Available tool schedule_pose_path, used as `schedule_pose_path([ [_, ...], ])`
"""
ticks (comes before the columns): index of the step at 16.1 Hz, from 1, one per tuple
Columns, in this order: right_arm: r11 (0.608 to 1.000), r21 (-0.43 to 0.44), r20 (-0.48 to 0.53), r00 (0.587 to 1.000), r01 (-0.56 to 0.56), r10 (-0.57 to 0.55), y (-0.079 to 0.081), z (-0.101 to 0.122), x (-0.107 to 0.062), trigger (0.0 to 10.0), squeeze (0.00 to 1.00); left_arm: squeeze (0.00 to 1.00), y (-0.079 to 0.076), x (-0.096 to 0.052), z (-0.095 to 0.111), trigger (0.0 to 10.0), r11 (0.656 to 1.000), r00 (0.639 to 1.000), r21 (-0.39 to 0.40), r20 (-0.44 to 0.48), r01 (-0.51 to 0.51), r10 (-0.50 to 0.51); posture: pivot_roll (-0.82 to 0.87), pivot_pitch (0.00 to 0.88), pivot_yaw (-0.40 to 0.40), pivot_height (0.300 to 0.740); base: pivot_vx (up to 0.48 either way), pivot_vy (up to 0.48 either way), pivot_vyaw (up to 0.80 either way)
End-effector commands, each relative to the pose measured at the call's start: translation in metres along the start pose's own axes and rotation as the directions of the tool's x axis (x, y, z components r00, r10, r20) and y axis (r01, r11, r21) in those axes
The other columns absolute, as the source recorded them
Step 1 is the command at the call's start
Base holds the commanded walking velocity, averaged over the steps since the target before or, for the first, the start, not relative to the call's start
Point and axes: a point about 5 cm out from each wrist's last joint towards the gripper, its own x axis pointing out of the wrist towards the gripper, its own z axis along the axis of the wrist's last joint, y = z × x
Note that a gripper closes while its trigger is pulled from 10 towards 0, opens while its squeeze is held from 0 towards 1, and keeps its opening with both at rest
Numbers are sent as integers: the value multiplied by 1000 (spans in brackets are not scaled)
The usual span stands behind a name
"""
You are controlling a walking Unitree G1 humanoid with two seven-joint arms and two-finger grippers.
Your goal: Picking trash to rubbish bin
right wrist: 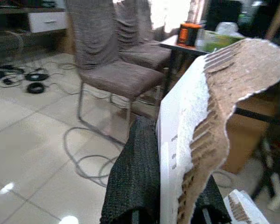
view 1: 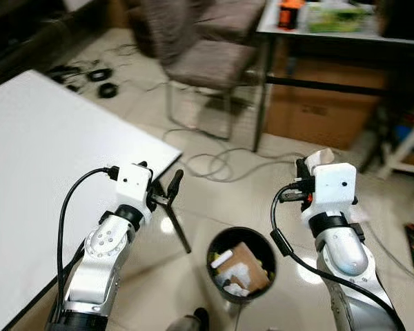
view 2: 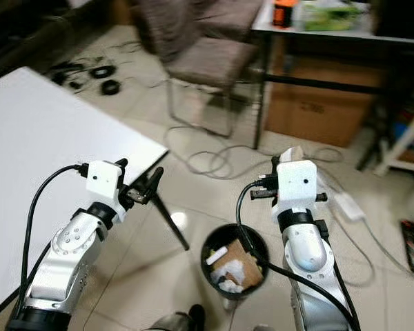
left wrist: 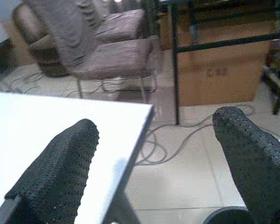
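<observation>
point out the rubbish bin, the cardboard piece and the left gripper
rubbish bin (view 1: 214,249), left eye view, black rim
cardboard piece (right wrist: 224,98), right wrist view, torn corrugated face
left gripper (left wrist: 156,154), left wrist view, between fingertips

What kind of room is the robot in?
Probably a home room used for working or eating. There is a white table, a padded grey chair, a dark-legged desk with a cardboard box under it, loose cables on the tiled floor, and a rubbish bin.
</observation>
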Motion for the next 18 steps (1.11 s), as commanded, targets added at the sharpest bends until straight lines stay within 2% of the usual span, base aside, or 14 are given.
schedule_pose_path([
  [1,1000,-1,3,1000,-6,6,2,0,0,10000,0,0,3,-3,-4,10000,1000,1000,10,-14,1,-1,-74,133,99,740,0,0,788],
  [2,1000,0,4,1000,-4,4,1,0,0,10000,0,0,2,-3,-4,10000,1000,1000,8,-14,8,-7,-73,134,100,740,0,0,781],
  [9,1000,9,-1,1000,14,-14,0,-2,0,10000,0,0,-5,-2,-3,10000,995,996,-23,-9,93,-93,-75,139,103,740,0,0,0],
  [15,1000,3,-13,1000,13,-13,0,-8,-2,10000,0,0,-14,-6,-7,10000,970,971,-61,-27,234,-236,-75,144,100,740,0,0,0],
  [18,1000,6,-24,1000,9,-8,2,-10,-2,10000,0,0,-20,-10,-13,10000,946,946,-7,-26,323,-323,-72,147,103,740,0,0,0],
])
